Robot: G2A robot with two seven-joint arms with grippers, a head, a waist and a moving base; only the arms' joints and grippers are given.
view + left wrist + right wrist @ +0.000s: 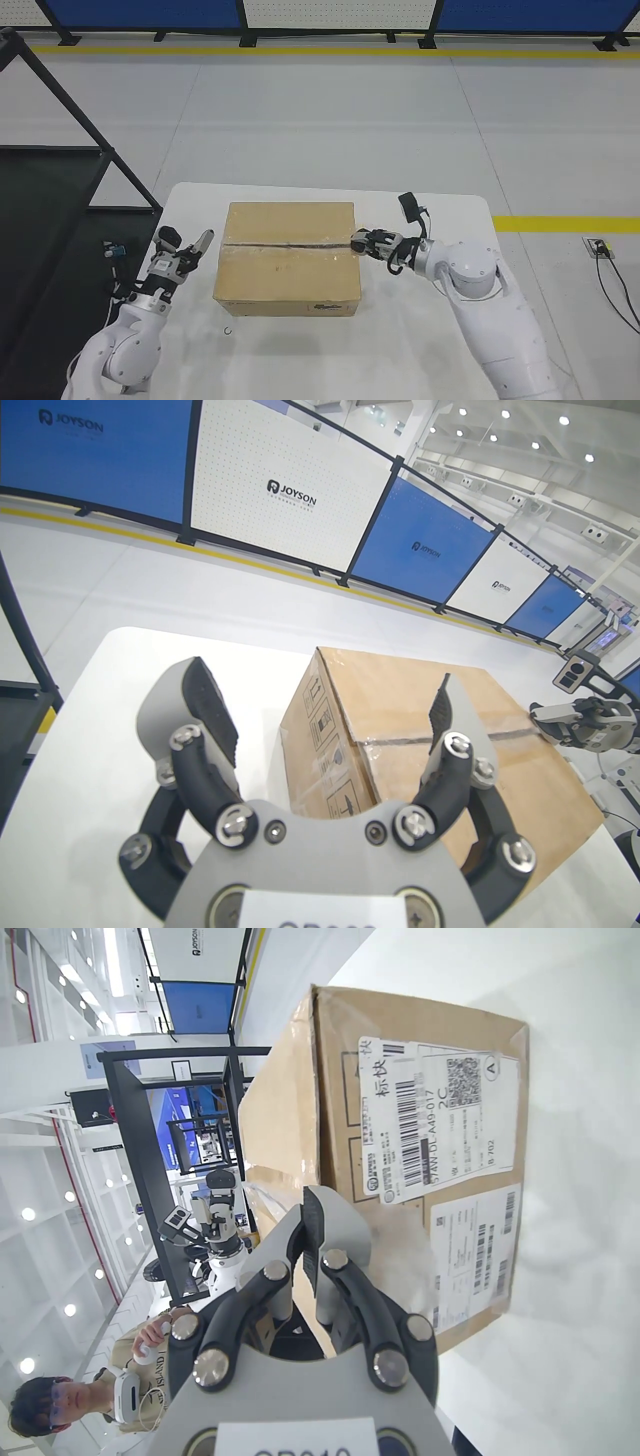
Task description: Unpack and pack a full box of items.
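Cardboard box (288, 255): closed, mid-worktop (420, 330), long axis and taped seam (290, 243) parallel to the near edge. Left claw (187, 238): released, beside the box's left end. Right claw (358, 241): clenched, empty, at the seam's right end.

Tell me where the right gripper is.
In the top view, the right gripper is at the right-hand end of the top seam on the cardboard box, opposite the left gripper.
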